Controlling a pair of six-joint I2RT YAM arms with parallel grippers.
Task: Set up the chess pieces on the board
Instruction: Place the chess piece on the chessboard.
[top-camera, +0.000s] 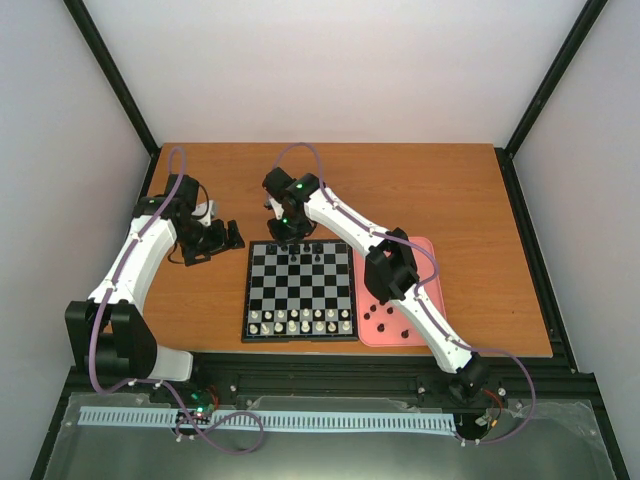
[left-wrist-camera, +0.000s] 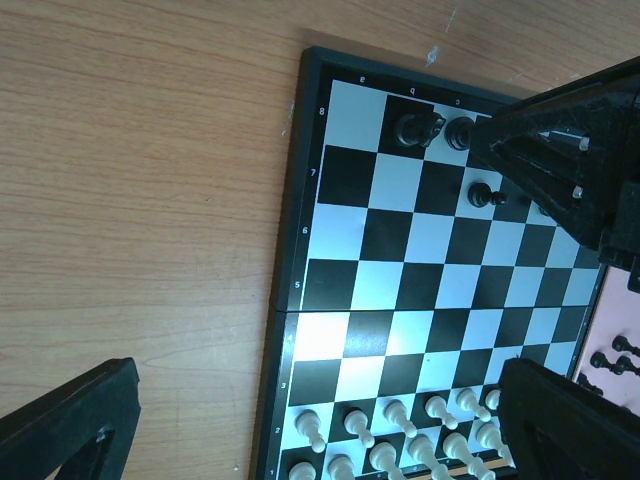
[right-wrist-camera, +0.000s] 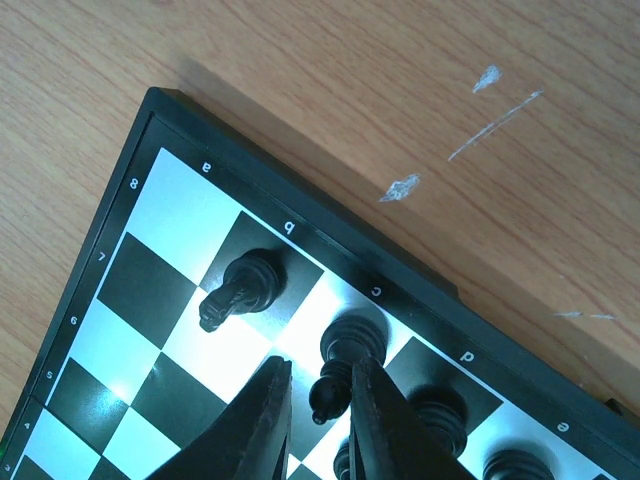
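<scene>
From above, the board (top-camera: 300, 285) lies square on the wooden counter (top-camera: 420, 190) between the two arms. The white pieces (top-camera: 300, 320) fill its two near rows, too small to count surely. Only a few black chess pieces (top-camera: 318, 258) stand near its far edge. A handful more lie on the pink tray (top-camera: 372, 338) just right of the board, part of it hidden under the right arm (top-camera: 340, 222). The left fingers (top-camera: 225, 238) hang over bare counter, left of the board. The right fingers (top-camera: 290, 232) reach down at the board's far left corner. The left wrist view has its two fingers (left-wrist-camera: 70, 425) spread wide and released, both cut off by the frame. Three black pieces show on the far squares, and the white rows are cropped below. In the right wrist view, a knight (right-wrist-camera: 235, 290) stands on b8, three more black pieces run along that row, and a fifth dark shape is cut off below. The right fingers (right-wrist-camera: 265, 420) flank the head of the c8 piece closely; whether they pinch it I cannot tell.
</scene>
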